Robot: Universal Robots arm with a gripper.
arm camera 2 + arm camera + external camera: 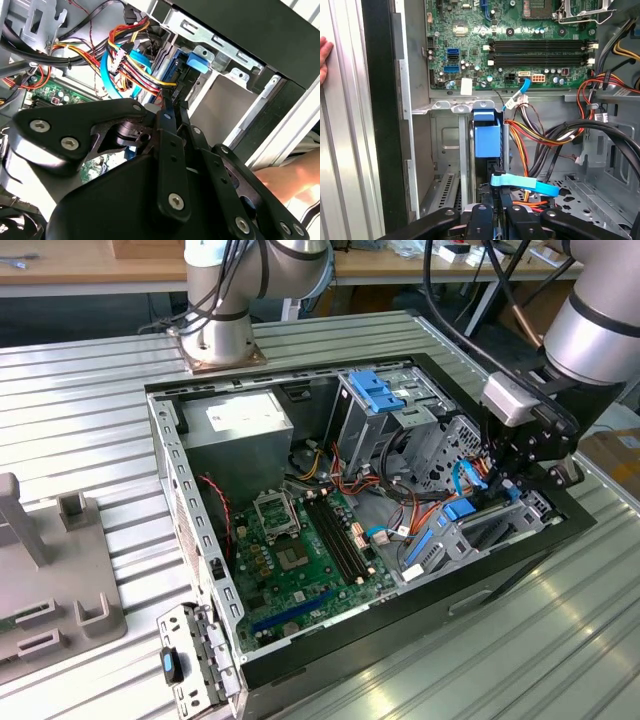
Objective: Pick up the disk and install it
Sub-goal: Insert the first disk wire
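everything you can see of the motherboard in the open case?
The motherboard is a green circuit board lying flat on the floor of the open computer case. In the first wrist view it shows long black memory slots, an empty metal-framed processor socket, small blue connectors and many tiny components. Bundled coloured cables run beside one edge. The gripper hangs over the drive bays, apart from it.

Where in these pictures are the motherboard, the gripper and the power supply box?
motherboard [300,550]: exterior view, green board surface.
gripper [508,483]: exterior view, between its fingertips.
power supply box [240,420]: exterior view, its white sticker.
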